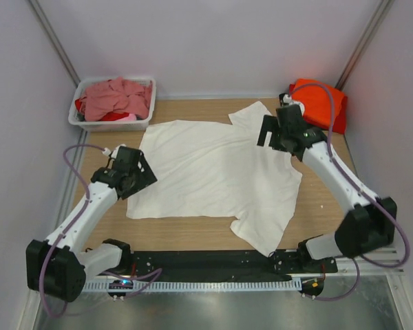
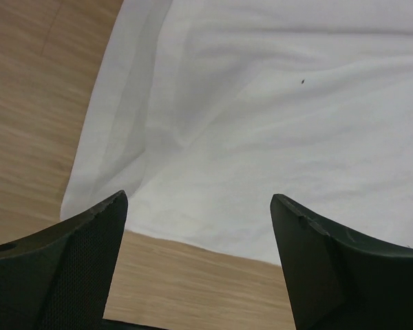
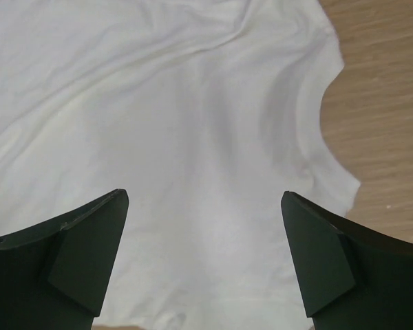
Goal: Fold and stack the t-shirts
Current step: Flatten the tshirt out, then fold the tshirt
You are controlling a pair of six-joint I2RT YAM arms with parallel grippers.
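A large white t-shirt [image 1: 217,172] lies spread flat on the wooden table, its sleeves at the back and the near right. My left gripper [image 1: 146,177] is open and empty, just above the shirt's left hem. In the left wrist view the hem [image 2: 193,237] lies just ahead of the open gripper [image 2: 199,206], with bare wood under it. My right gripper [image 1: 268,134] is open and empty over the shirt's right shoulder. In the right wrist view the gripper [image 3: 205,199] hovers over white cloth [image 3: 158,137] beside the collar [image 3: 316,130]. An orange shirt [image 1: 323,103] lies at the back right.
A white plastic tub [image 1: 110,124] at the back left holds crumpled dusty-pink [image 1: 117,96] and red [image 1: 113,115] shirts. No black shirt shows clearly. Walls close in the table on the left, back and right. A black rail [image 1: 206,265] runs along the near edge.
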